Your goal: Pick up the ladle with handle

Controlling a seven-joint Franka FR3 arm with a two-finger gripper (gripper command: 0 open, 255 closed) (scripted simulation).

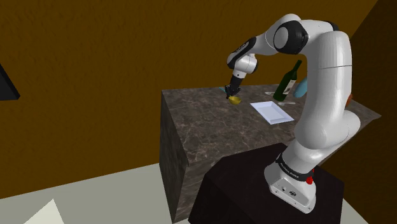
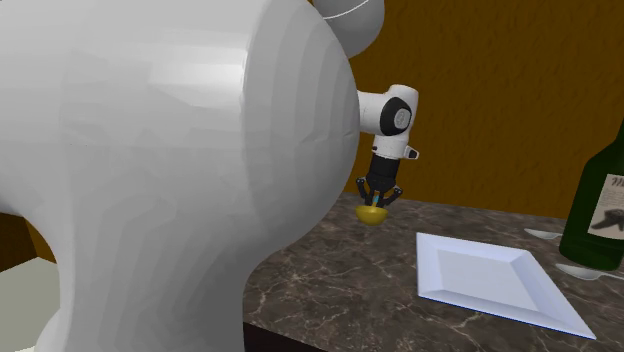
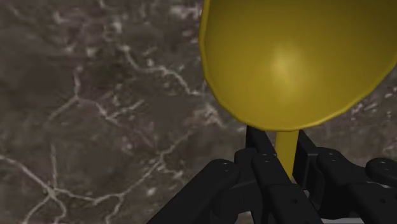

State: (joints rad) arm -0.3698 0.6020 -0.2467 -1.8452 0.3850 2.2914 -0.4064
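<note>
Ladle (image 1: 235, 100) and gripper (image 1: 233, 91) sit together near the far corner of the dark marble counter (image 1: 210, 133), toward the shoulder view's left. The ladle is yellow, and its bowl hangs directly under the black fingers, with the thin handle running straight up between them. In the wrist view the bowl (image 3: 299, 57) lies just beyond the fingertips, its hollow inside facing the camera, and the handle comes down into the gripper (image 3: 284, 149), whose fingers close against it from both sides. The gripper is therefore clamped on the ladle's handle.

In the second exterior view the gripper (image 2: 376, 196) points straight down and the ladle (image 2: 372, 214) hangs below it, close over the veined stone. Whether the bowl rests on the surface or hangs just clear of it cannot be told.

A white rectangular plate (image 1: 271, 112) lies flat on the counter, well apart from the ladle on the side nearer the stand (image 1: 254, 191). A dark green bottle (image 1: 289, 81) stands upright beyond the plate. The white arm (image 1: 324, 83) rises from the stand and arches over the counter to the gripper. A brown wall (image 1: 95, 76) backs the scene.
</note>
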